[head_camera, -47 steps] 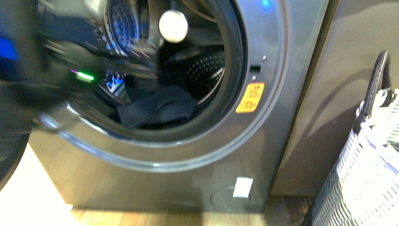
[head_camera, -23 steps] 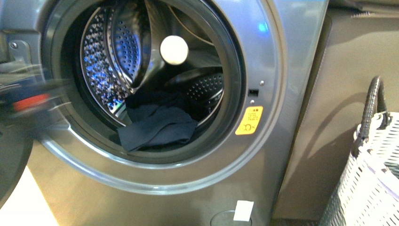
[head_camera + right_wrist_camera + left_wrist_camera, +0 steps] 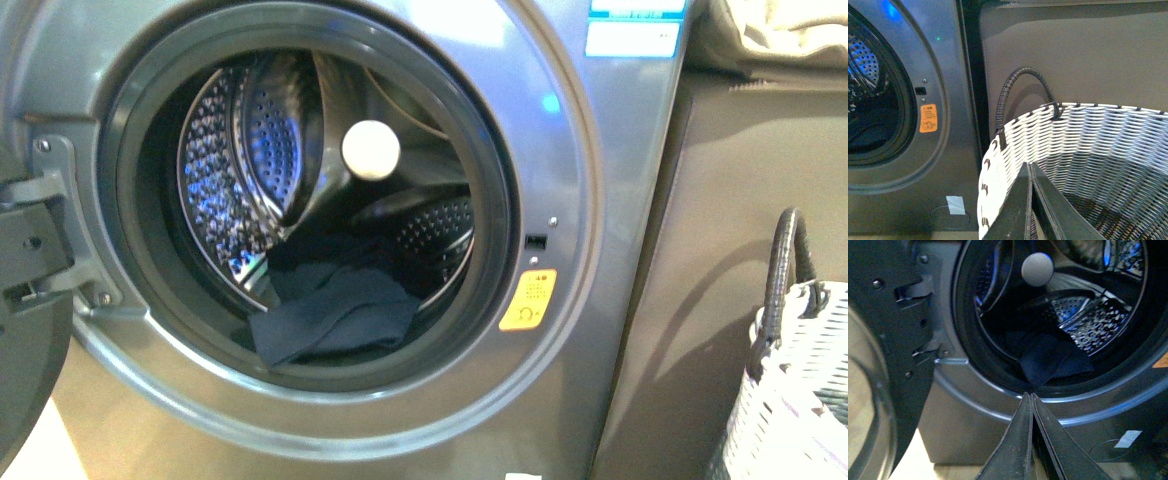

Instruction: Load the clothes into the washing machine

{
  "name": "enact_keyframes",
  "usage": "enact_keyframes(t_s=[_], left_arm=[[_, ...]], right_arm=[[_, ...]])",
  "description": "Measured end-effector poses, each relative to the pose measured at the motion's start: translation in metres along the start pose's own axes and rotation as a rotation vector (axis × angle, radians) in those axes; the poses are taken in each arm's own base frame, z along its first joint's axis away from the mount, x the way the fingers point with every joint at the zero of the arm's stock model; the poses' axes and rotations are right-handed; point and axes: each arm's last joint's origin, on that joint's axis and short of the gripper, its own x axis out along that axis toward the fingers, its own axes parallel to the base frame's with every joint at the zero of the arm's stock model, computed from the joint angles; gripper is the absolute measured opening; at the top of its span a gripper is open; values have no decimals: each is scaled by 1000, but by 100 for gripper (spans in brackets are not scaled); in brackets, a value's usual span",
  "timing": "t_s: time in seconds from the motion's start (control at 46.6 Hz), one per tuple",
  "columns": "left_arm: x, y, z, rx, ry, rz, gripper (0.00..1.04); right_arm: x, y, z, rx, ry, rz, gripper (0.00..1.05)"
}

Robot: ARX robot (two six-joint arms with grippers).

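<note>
Looking L to R from my front cam: door (image 3: 25, 330) hangs open at far L, hinge bracket on show, then the washing machine (image 3: 560, 180) w/ its round mouth wide open. Neither of my arms shows in that view.

My L claw (image 3: 1031, 396) hangs outside the machine, low, in front of the mouth's lower rim, tips aimed at the opening. Its two fingers (image 3: 1018, 440) are pressed flat together, tips meeting, nothing between them. L wrist cam has the open door (image 3: 878, 340) to one side of it.

Clothes (image 3: 335, 310) lie inside the drum (image 3: 250, 150), bunched on the drum floor, front edge draped toward the dark door seal, just behind the rim. L wrist cam shows the same clothes (image 3: 1048, 362), apart from my L claw tips. A white round knob (image 3: 371, 150) sits at the back of the drum, above the clothes.

R of the mouth: yellow sticker (image 3: 528, 299) on the front panel, blue-white label (image 3: 634, 28) up top.

Further R, the white woven basket (image 3: 800, 400) w/ dark handle (image 3: 785, 270) stands beside the machine. My R claw (image 3: 1031, 165) hovers over the basket's rim (image 3: 1073, 125), pointing down into it, fingers (image 3: 1018, 205) closed tight tip to tip, holding nothing. Basket floor is dim; can't tell what's in there.
</note>
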Motion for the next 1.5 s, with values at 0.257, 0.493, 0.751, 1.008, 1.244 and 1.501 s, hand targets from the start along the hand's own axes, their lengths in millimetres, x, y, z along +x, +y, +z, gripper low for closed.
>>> enact_keyframes(t_s=[0.257, 0.493, 0.751, 1.008, 1.244, 1.501], left_arm=[[-15, 3, -2, 0, 6, 13, 4], [-24, 3, 1, 0, -4, 13, 4], [-32, 3, 3, 0, -10, 14, 4], [-39, 3, 3, 0, -13, 14, 4], [-43, 3, 2, 0, -13, 14, 4], [-55, 2, 0, 0, -9, 14, 4]], right_arm=[[0, 0, 0, 0, 0, 0, 2], [0, 0, 0, 0, 0, 0, 2], [0, 0, 0, 0, 0, 0, 2], [0, 0, 0, 0, 0, 0, 2], [0, 0, 0, 0, 0, 0, 2], [0, 0, 0, 0, 0, 0, 2]])
